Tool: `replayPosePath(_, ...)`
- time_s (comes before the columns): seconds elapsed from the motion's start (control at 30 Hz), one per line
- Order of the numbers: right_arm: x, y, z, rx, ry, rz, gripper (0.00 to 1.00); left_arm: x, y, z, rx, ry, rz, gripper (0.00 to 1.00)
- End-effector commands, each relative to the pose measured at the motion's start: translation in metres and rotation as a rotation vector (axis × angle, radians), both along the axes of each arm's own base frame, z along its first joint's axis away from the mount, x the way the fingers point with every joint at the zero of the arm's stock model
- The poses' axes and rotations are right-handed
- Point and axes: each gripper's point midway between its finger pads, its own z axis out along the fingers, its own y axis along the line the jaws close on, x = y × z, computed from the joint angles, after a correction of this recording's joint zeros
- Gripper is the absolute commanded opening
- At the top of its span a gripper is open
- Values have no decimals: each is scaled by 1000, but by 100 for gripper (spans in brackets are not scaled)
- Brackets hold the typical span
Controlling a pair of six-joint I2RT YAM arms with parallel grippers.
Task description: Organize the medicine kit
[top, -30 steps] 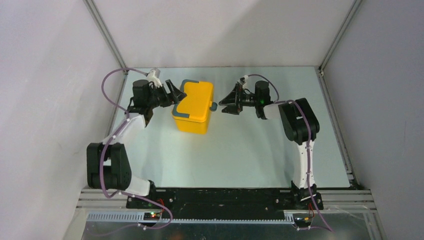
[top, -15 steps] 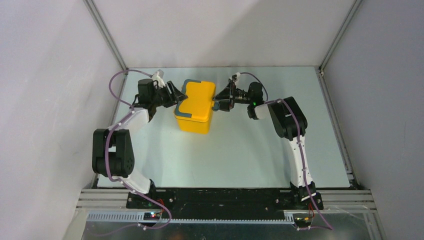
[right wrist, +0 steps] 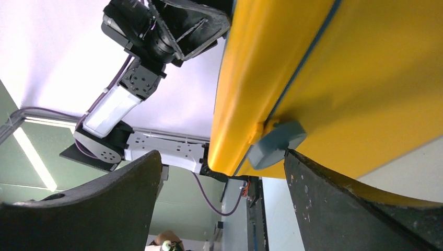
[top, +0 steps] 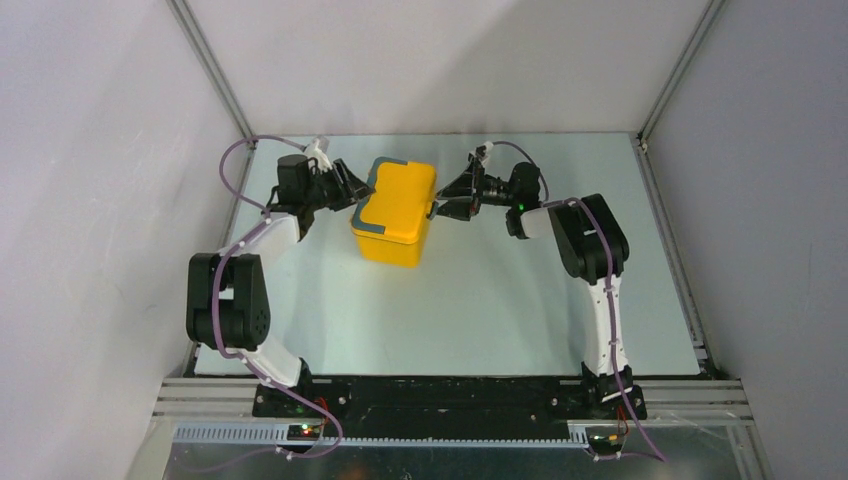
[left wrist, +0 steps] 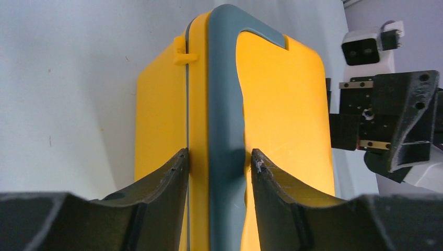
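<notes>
Your medicine kit (top: 395,205) stands on the table (top: 480,300) toward the far side, lid shut, with one arm at each end, and that seems to be the point of the layout: you brace one end while you work the other. The left claw (left wrist: 218,159) has its fingers astride the blue-grey handle (left wrist: 225,104) that runs along the lid's edge, one finger by the seam and the other on the lid's face. They sit very close to it, but you cannot tell from here whether the pinch is made or a sliver of gap remains. The right claw (right wrist: 222,154) is released, jaws wide, with the small blue-grey latch (right wrist: 277,140) between its fingers, just beside the lower one. Judging by that, the right side is lined up to flip the catch and the left is there to keep the box from sliding or tipping. Nothing is unlatched yet, so the sorting has not begun.
</notes>
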Motion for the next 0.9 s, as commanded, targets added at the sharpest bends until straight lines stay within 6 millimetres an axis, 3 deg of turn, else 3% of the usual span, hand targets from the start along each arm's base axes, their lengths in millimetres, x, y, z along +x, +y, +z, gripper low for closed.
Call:
replayPosePath(0.0, -14, -7, 45, 20, -138, 22, 90, -5, -6, -21, 25, 67, -9, 48)
replayPosePath(0.27, -20, 3, 44, 7, -146, 35, 90, -9, -12, -26, 20, 81, -35, 48)
replayPosePath(0.4, -19, 6, 30, -25, -123, 42, 88, -9, -13, -25, 17, 80, -36, 48)
replayPosePath(0.57, -16, -5, 18, -66, -107, 28, 86, -9, -15, -24, 11, 83, -41, 47)
replayPosePath(0.87, -18, -30, 31, -64, -184, -6, 87, -8, -15, -26, 12, 86, -40, 47)
